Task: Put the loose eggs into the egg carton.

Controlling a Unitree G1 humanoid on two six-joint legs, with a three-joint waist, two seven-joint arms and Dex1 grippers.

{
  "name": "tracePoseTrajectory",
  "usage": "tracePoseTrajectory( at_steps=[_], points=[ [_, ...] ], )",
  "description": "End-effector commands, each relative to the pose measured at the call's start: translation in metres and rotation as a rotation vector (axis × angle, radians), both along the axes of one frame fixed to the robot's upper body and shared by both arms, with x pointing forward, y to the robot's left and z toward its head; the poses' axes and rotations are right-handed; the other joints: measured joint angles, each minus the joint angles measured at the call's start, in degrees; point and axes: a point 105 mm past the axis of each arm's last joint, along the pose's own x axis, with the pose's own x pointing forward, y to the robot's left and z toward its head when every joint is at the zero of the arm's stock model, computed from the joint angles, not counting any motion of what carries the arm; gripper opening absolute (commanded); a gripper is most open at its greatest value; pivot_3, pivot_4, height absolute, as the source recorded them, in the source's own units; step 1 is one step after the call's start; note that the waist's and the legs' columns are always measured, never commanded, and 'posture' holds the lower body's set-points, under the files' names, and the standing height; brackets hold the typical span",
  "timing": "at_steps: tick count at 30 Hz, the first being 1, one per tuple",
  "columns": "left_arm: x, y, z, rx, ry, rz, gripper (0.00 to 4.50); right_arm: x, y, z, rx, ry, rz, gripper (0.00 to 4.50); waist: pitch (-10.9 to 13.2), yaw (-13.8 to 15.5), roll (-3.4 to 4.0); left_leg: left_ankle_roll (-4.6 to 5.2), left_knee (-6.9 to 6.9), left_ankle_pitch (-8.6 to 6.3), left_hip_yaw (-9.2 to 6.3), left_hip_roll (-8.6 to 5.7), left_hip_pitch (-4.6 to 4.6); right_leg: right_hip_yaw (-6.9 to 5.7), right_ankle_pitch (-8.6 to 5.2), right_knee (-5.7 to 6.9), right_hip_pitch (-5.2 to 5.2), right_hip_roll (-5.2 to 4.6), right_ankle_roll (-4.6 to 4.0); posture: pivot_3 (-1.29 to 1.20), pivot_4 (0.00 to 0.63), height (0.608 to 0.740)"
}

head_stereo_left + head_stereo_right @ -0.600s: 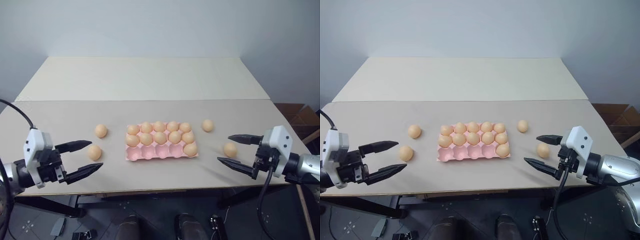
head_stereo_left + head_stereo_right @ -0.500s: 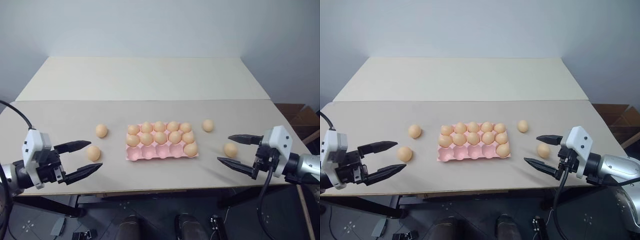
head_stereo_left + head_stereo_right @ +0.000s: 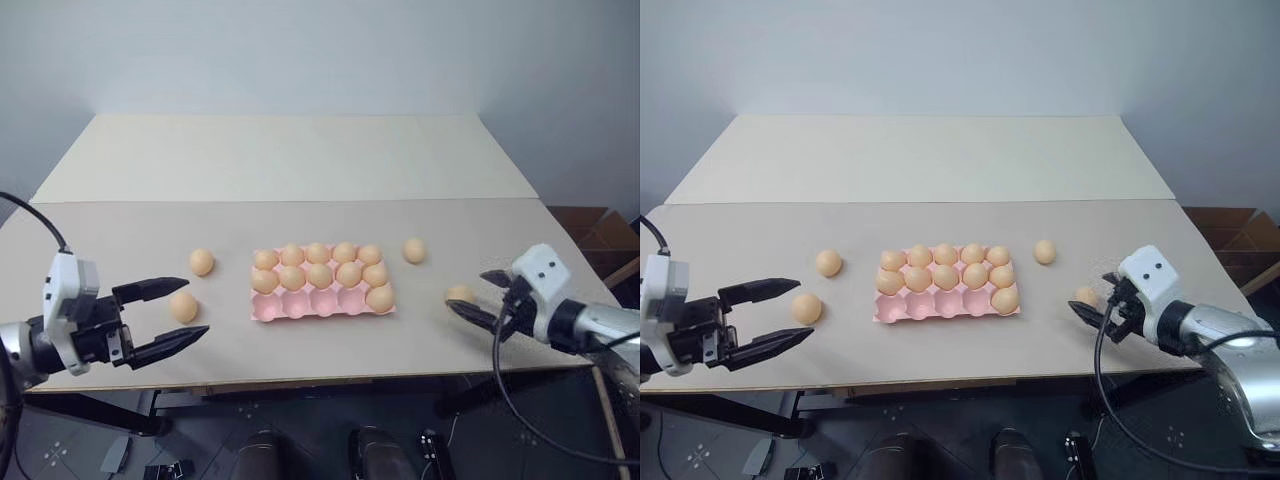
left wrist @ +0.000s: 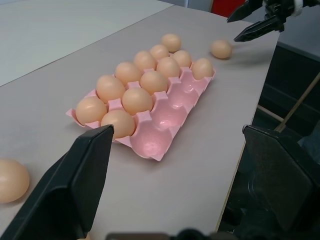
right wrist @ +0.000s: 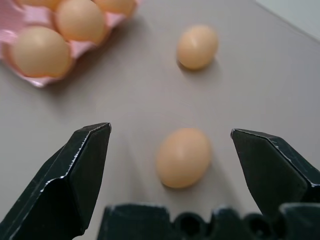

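The pink egg carton lies mid-table with its back two rows full and one egg in the front row's right end cell. Two loose eggs lie to its left and two to its right. My left gripper is open just near-side of the nearer left egg, which sits level with its fingertips. My right gripper is open and low over the table. Its fingers stand either side of the nearer right egg without touching it.
The table's near edge runs just below both grippers. A second, paler table adjoins at the back. In the left wrist view the right gripper hangs beyond the carton, by a loose egg.
My right gripper has dropped and pushed in, so the nearer right egg now sits between its open fingers. The left gripper has barely moved. Only the nearer left egg has moved, slightly to the left.
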Motion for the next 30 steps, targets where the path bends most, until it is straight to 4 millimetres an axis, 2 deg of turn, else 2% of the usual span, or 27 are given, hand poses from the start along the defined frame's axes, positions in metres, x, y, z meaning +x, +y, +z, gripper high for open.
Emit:
tracePoseTrajectory(
  at_steps=[1,4,8,10,12,14,16,17,20,22,25,27,30],
  points=[
    [-0.002,-0.006,0.005,0.016,-0.034,-0.033,4.48,0.013,-0.007,-0.013,-0.024,0.044,-0.092,4.5,0.0,-0.07,0.0,0.0,-0.01,0.0,0.0,0.0,0.0,0.0,0.01,-0.01,0.01,0.0,-0.02,0.0,0.15,0.74],
    [-0.002,-0.006,0.005,0.02,-0.035,-0.036,4.48,0.024,-0.012,-0.026,-0.035,0.082,-0.142,4.5,0.0,-0.19,0.0,0.0,-0.01,0.0,-0.01,-0.01,-0.04,0.0,0.02,-0.01,0.0,0.01,-0.04,0.0,0.15,0.74],
    [-0.001,-0.006,0.006,0.026,-0.043,-0.032,4.5,0.036,-0.012,-0.031,-0.011,0.089,-0.17,3.28,0.0,-0.33,0.0,0.01,-0.01,0.0,-0.01,-0.05,-0.08,0.01,0.04,-0.03,-0.02,-0.01,-0.03,0.0,0.15,0.74],
    [-0.002,-0.005,0.006,0.033,-0.047,-0.029,4.5,0.037,-0.006,-0.023,-0.005,0.058,-0.147,2.55,0.0,-0.31,0.0,0.01,-0.01,0.0,-0.02,-0.04,-0.08,0.0,0.06,-0.03,-0.02,0.0,0.01,0.0,0.15,0.74],
    [-0.003,-0.003,0.007,0.038,-0.052,-0.018,4.5,0.033,0.011,0.002,0.008,-0.02,-0.079,2.0,0.01,-0.34,0.02,0.01,-0.01,0.0,-0.03,-0.04,-0.07,-0.01,0.09,-0.02,-0.01,0.0,0.07,0.0,0.15,0.74],
    [-0.004,-0.002,0.007,0.038,-0.054,-0.012,4.5,0.028,0.028,0.02,0.024,-0.073,-0.02,2.0,0.01,-0.42,0.03,0.01,-0.02,0.0,-0.04,-0.02,-0.09,-0.01,0.13,0.01,-0.06,0.01,0.15,0.0,0.15,0.74],
    [-0.006,-0.004,0.006,0.038,-0.053,-0.012,4.5,0.017,0.069,0.031,0.05,-0.11,0.136,2.0,0.01,-0.87,0.03,0.01,-0.02,0.0,-0.06,0.04,-0.08,-0.02,0.15,0.02,-0.06,0.05,0.23,0.0,0.15,0.74],
    [-0.006,-0.004,0.005,0.038,-0.053,-0.011,4.5,0.011,0.089,0.033,0.074,-0.115,0.21,2.0,0.01,-1.06,0.03,0.01,-0.02,0.0,-0.07,0.06,-0.07,-0.02,0.14,0.02,-0.06,0.06,0.27,0.0,0.15,0.74],
    [-0.006,-0.005,0.004,0.037,-0.053,-0.008,4.5,0.001,0.126,0.031,0.124,-0.105,0.322,2.0,0.0,-1.05,0.02,0.0,-0.05,0.0,-0.15,0.09,-0.01,-0.08,0.09,0.04,-0.02,0.11,0.27,0.0,0.15,0.74],
    [-0.006,-0.005,0.004,0.038,-0.055,-0.009,4.5,0.002,0.145,0.024,0.135,-0.095,0.349,2.0,0.0,-0.97,0.02,0.0,-0.05,0.0,-0.15,0.08,-0.01,-0.08,0.08,0.05,-0.02,0.09,0.15,0.0,0.15,0.74],
    [-0.006,-0.005,0.004,0.039,-0.056,-0.007,4.5,0.004,0.16,0.011,0.136,-0.064,0.367,2.0,0.0,-0.74,0.02,0.0,-0.04,0.0,-0.13,0.0,-0.06,-0.08,0.04,0.04,-0.04,0.0,-0.06,0.0,0.15,0.74],
    [-0.006,-0.005,0.004,0.039,-0.056,-0.007,4.5,0.005,0.164,0.006,0.128,-0.054,0.363,2.0,0.0,-0.68,0.02,0.0,-0.03,0.0,-0.12,-0.03,-0.1,-0.08,0.04,-0.03,-0.02,-0.03,-0.06,0.0,0.15,0.74],
    [-0.007,-0.005,0.004,0.043,-0.056,-0.006,4.5,0.012,0.161,0.005,0.118,-0.059,0.321,2.93,0.0,-0.76,0.02,0.0,-0.03,0.0,-0.08,-0.06,-0.15,-0.06,0.06,-0.09,-0.04,-0.06,-0.04,0.0,0.15,0.74]
  ],
)
